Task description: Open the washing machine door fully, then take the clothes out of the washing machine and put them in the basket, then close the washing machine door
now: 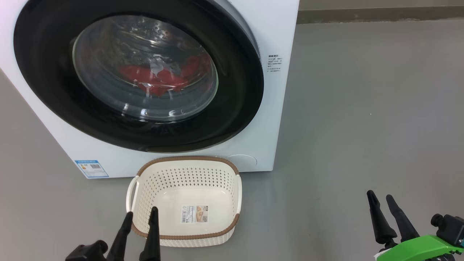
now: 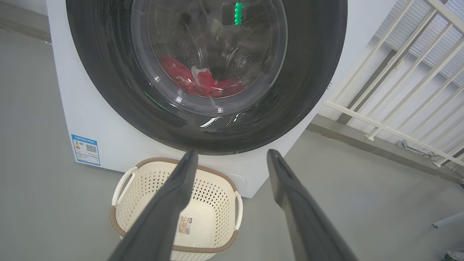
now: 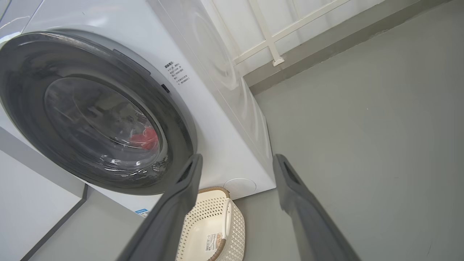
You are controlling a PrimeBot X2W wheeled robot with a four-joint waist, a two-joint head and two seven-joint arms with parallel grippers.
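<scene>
The white washing machine (image 1: 275,108) stands at the upper left of the head view. Its door (image 1: 235,108), a wide black rim around a bulging glass window, lies against the front or barely ajar; I cannot tell which. Red clothes (image 1: 159,78) lie in the drum behind the glass, also seen as clothes (image 2: 188,78) and clothes (image 3: 145,139). The empty cream basket (image 1: 188,159) sits on the floor right in front of the machine. My left gripper (image 1: 141,212) (image 2: 232,152) hovers open at the basket's near left rim. My right gripper (image 1: 379,194) (image 3: 237,156) is open over bare floor to the right.
Grey floor (image 1: 362,108) stretches wide to the right of the machine. A white railing (image 2: 398,90) and a wall base run behind and beside it. A blue sticker (image 1: 91,168) marks the machine's lower left corner. A green part (image 1: 417,246) sits on my right wrist.
</scene>
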